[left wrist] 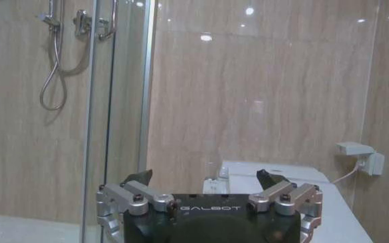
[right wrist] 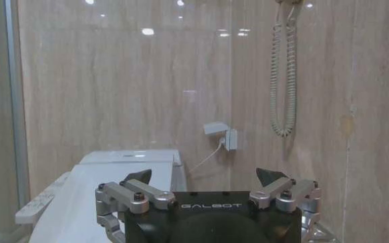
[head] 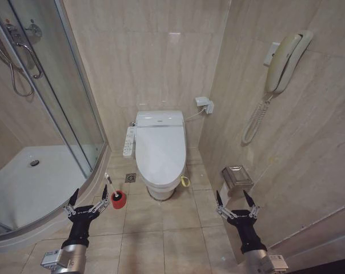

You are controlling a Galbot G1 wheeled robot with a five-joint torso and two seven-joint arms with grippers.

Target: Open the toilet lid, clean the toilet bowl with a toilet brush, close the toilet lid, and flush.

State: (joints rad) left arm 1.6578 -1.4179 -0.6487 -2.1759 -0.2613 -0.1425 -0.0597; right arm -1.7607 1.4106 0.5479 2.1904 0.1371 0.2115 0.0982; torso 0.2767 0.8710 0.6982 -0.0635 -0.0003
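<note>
**Lid down, both tools spread, brush in its cup**

Standing in the bathroom here. The toilet lid (head: pixel 160 149) is shut flat over the bowl (head: pixel 160 190), so you can't see inside the bowl at all from the head view. The button strip (head: pixel 129 141) sticks out along the side nearer the shower.

The brush (head: pixel 111 188) sits head-down in the little red cup (head: pixel 119 200) on the floor tiles, between the toilet and the curved shower base (head: pixel 24 188). Its white stick leans up and away from the toilet. The bristle head is mostly sunk in the cup, just a dark bit showing at the rim.

Left tool (head: pixel 88 200) hangs low in front, just beside the cup, fingers spread wide with nothing between them. From the head view one fingertip looks very close to the brush handle, but I can't tell if it touches. Right tool (head: pixel 236 201) is on the other side of the toilet, near the wall, also spread and empty. It's close to the metal box (head: pixel 237 178) mounted low on that wall; its lid is down so no idea what's in it.

Also a wall phone (head: pixel 285 61) with a coiled cord up on the right wall, and a floor drain (head: pixel 130 177) by the toilet.
</note>
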